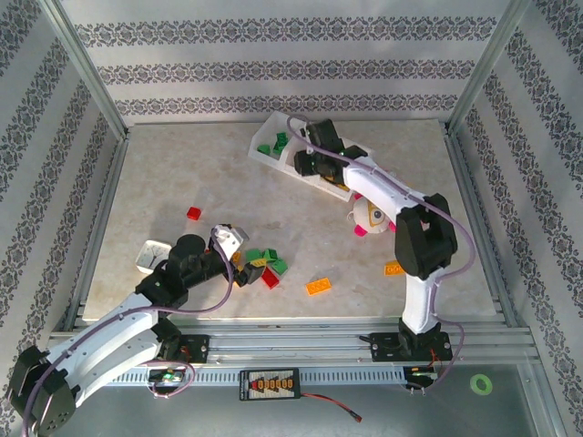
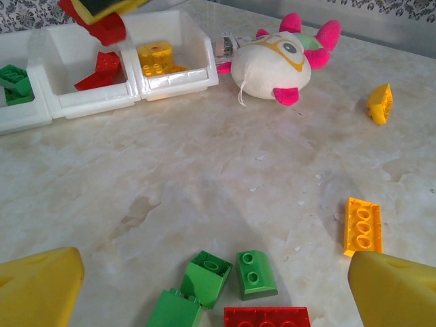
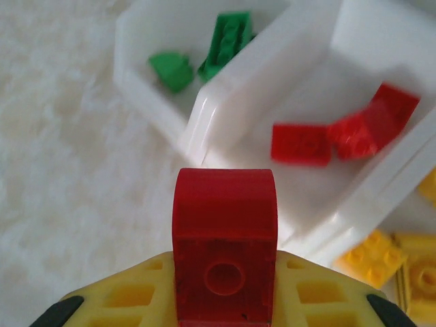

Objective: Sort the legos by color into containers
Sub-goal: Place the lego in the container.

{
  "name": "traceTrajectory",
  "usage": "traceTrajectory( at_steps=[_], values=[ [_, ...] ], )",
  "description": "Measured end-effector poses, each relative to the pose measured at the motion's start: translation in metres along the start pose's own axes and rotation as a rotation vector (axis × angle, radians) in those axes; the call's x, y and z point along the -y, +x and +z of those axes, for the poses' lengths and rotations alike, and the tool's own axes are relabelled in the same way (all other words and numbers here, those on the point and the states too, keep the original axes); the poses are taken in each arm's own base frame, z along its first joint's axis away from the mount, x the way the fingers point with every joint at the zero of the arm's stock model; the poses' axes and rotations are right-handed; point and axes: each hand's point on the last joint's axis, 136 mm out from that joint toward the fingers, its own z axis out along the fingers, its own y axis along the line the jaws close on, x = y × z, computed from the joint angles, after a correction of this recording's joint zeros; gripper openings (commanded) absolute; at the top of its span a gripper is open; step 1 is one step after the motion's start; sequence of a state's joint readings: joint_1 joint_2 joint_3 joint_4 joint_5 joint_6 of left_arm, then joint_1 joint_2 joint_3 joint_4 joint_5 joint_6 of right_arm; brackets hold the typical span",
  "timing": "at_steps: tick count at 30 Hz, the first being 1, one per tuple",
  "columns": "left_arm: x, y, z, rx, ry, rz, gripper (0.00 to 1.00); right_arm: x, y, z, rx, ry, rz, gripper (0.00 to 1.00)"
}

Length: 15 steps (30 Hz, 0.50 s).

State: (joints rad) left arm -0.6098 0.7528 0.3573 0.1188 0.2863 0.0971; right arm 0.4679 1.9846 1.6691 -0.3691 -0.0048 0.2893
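The right gripper is clamping a red brick, hovering at the white tray beside the wall dividing green bricks from red bricks. Released here, it is likely risking a rim strike and a tumble among the greens. The left gripper is gaping wide above loose bricks.

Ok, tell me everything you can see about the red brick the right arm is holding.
The red brick is small, glossy plastic, with rounded far corners and a round hollow on the face toward the wrist camera. The right arm's yellow jaws clamp it, off the table, above the white tray, about at the wall between the compartments holding green bricks and red bricks. Nothing else touches it.
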Motion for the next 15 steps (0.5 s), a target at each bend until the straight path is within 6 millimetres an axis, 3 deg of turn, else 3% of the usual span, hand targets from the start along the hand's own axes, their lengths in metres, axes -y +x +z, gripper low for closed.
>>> traceTrajectory(
  at_steps=[4, 10, 13, 15],
  values=[
    [-0.002, 0.001, 0.002, -0.005, -0.011, 0.000, 0.99, 0.018, -0.023, 0.033, 0.035, 0.051, 0.008, 0.27],
    [-0.007, 0.000, 0.003, -0.001, -0.035, 0.000, 0.99, 0.036, -0.027, 0.078, 0.030, 0.101, 0.002, 0.29],
    [-0.011, 0.002, 0.004, -0.008, -0.059, -0.010, 0.99, 0.042, -0.027, 0.092, 0.029, 0.115, 0.002, 0.42],
    [-0.017, 0.005, 0.005, -0.021, -0.090, -0.037, 0.99, 0.044, -0.026, 0.095, 0.022, 0.123, -0.006, 0.58]
  ],
)
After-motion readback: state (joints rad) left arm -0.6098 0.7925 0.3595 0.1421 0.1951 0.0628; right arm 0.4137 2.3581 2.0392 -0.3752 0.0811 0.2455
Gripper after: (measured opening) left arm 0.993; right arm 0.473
